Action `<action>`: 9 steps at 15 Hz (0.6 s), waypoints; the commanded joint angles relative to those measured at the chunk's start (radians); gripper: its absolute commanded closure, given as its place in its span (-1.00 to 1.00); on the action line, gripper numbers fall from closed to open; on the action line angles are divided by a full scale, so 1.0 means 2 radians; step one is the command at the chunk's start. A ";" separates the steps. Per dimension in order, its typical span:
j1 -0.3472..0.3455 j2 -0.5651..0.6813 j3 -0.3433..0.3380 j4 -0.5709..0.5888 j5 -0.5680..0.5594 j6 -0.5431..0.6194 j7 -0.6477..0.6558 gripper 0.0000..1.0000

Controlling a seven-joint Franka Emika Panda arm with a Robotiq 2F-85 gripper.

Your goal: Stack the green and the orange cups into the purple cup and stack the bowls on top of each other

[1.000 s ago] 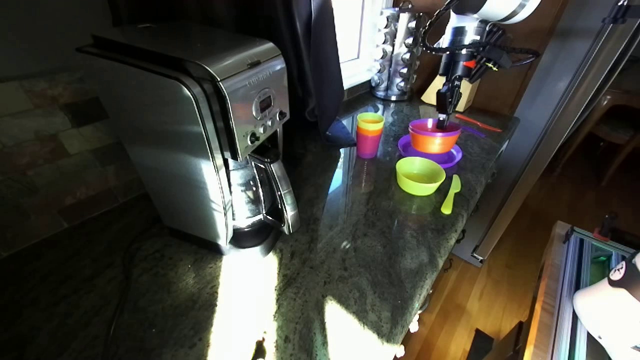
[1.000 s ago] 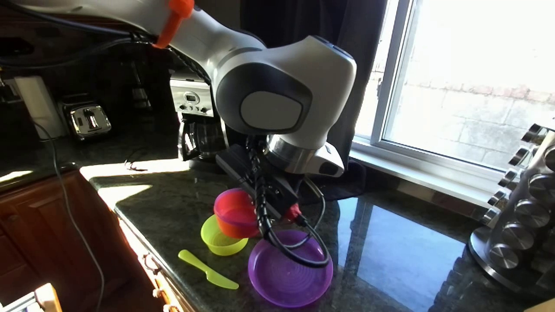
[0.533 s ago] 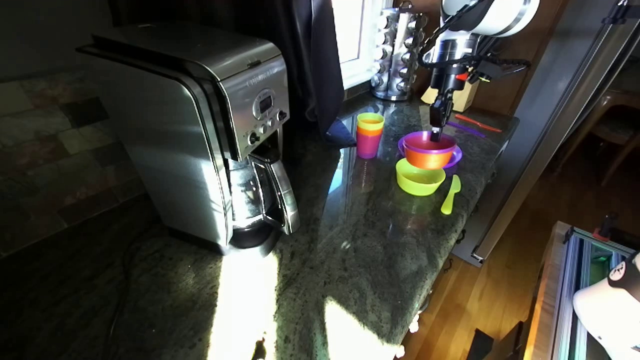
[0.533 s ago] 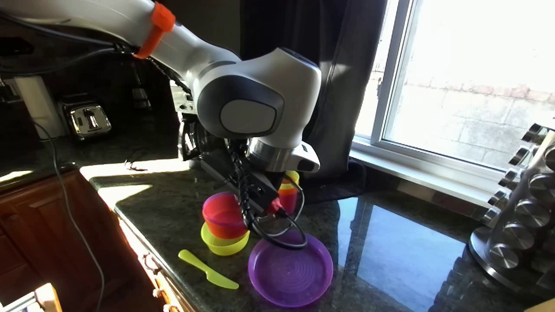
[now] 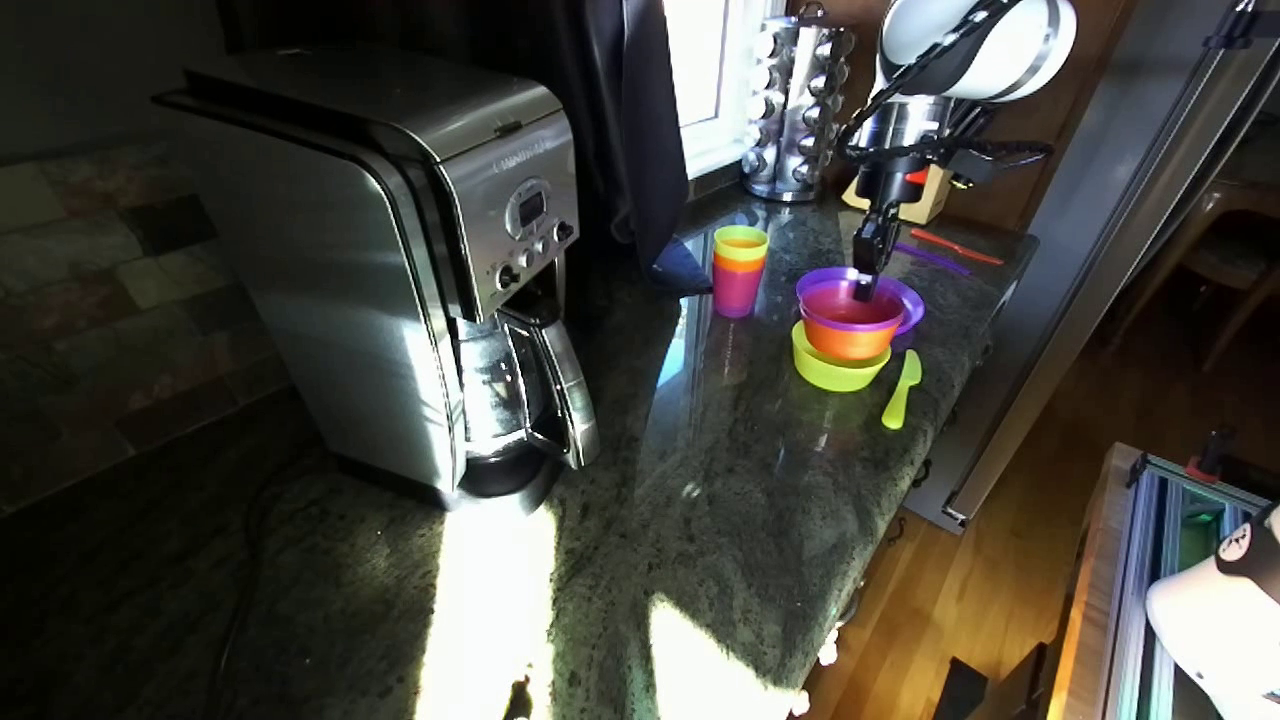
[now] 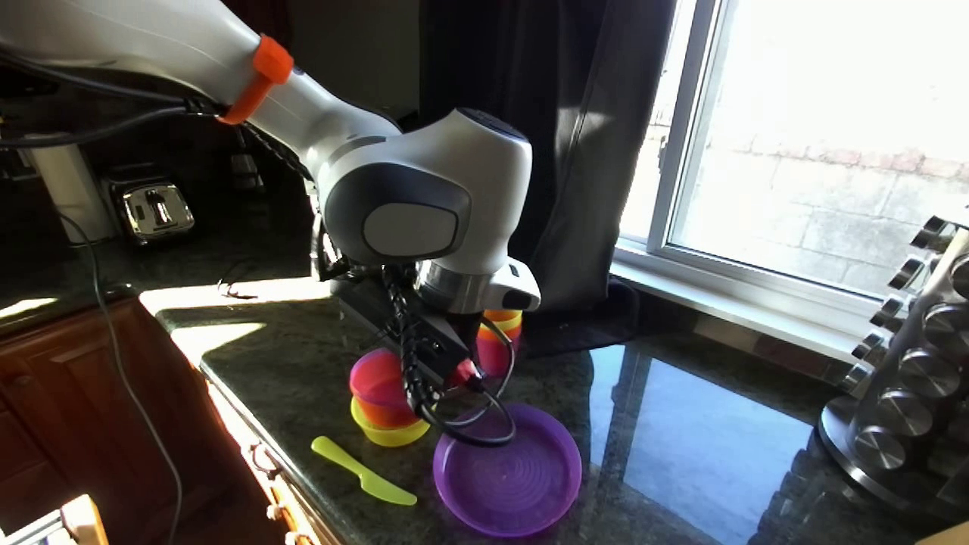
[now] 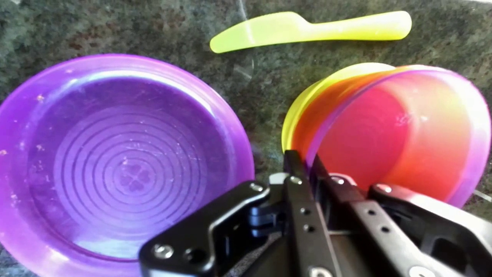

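The purple bowl (image 7: 478, 115) is nested in the orange bowl (image 5: 850, 345). My gripper (image 7: 305, 157) is shut on the near wall of both, one finger inside and one outside. This pair hangs over the lime green bowl (image 5: 835, 378), its bottom within or just above that rim; I cannot tell whether they touch. In an exterior view, the green cup (image 5: 741, 240), orange cup (image 5: 738, 263) and purple cup (image 5: 735, 295) stand upright as one stack, green uppermost. The arm partly covers that stack in an exterior view, and the fingers are hidden there too.
Right beside the bowls lies a purple plate (image 6: 507, 492). A lime green knife (image 7: 307, 30) rests near the counter edge. Farther back are purple cutlery (image 5: 932, 258), an orange knife (image 5: 956, 245) and a spice rack (image 5: 795, 120). A coffee maker (image 5: 500, 200) stands along the counter.
My gripper has carried the nested purple and orange bowls away from above the purple plate and lowered them over the lime green bowl. The cups have not moved.
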State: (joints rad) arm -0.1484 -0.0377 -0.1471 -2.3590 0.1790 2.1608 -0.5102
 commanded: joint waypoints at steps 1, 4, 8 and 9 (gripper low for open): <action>0.006 -0.020 0.002 -0.028 -0.013 0.020 0.014 0.97; 0.007 -0.020 0.003 -0.033 -0.017 0.030 0.016 0.92; 0.008 -0.024 0.004 -0.038 -0.015 0.035 0.020 0.09; 0.008 -0.026 0.004 -0.038 -0.013 0.036 0.021 -0.04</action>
State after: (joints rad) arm -0.1413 -0.0501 -0.1386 -2.3941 0.1613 2.2034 -0.4962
